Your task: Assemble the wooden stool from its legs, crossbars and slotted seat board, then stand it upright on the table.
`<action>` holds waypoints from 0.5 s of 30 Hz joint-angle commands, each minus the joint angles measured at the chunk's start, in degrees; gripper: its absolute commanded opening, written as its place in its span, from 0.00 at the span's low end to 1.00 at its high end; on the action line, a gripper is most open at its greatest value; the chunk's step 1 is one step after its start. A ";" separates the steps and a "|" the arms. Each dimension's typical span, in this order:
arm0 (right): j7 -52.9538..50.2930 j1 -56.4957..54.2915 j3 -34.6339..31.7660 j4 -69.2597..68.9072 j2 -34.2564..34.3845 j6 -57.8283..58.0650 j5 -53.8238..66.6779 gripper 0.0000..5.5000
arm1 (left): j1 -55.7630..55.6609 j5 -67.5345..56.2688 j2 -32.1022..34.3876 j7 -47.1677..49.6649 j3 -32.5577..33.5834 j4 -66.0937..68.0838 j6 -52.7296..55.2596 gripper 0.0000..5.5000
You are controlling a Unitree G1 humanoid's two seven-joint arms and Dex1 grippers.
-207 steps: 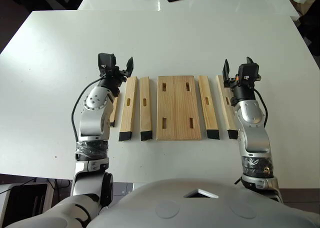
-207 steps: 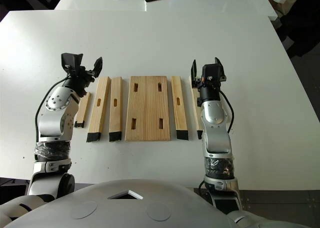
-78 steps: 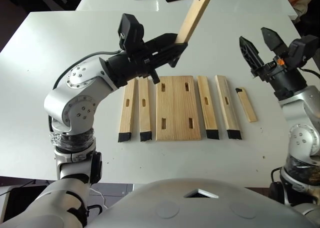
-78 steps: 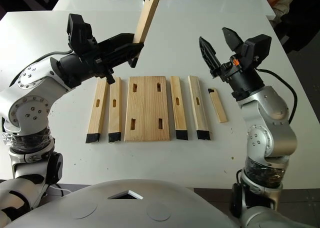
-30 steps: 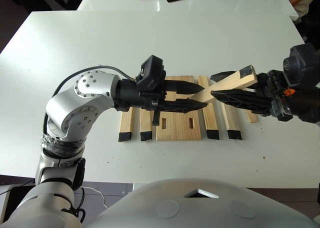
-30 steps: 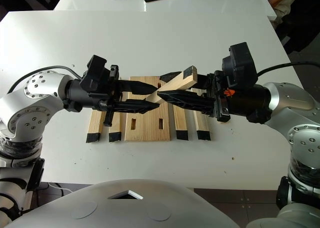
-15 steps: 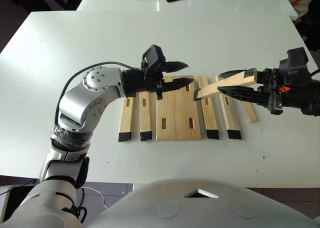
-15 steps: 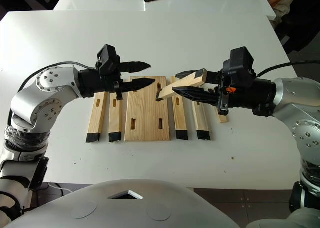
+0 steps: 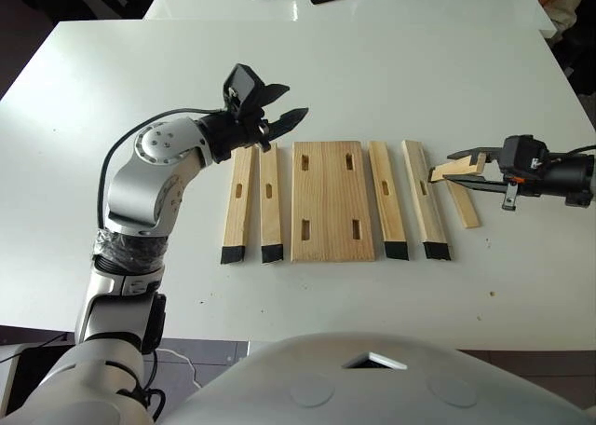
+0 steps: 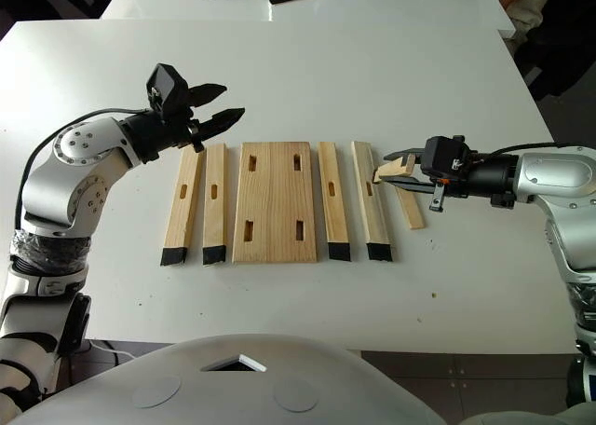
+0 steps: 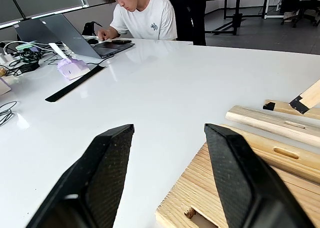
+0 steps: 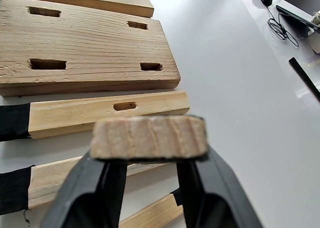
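Right gripper [image 10: 396, 169] pinches crossbar [image 12: 148, 137] end, 3 o'clock of board [image 10: 273, 201]; likely light, stiff, better held mid-length. Left gripper [image 10: 228, 101] spread, 10 o'clock.

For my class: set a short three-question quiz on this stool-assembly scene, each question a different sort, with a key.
1. True or false: the right gripper is shut on a crossbar.
2. How many slots show in the seat board?
3. The jaws of the left gripper are: A open and empty; B shut on the crossbar; C shut on the seat board.
Key: 1 true; 2 four; 3 A.
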 commanded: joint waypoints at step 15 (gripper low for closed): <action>1.28 3.79 1.16 1.65 3.62 -4.56 -2.51 0.24 | 0.50 0.34 -1.35 -0.23 0.22 -2.11 0.60 0.48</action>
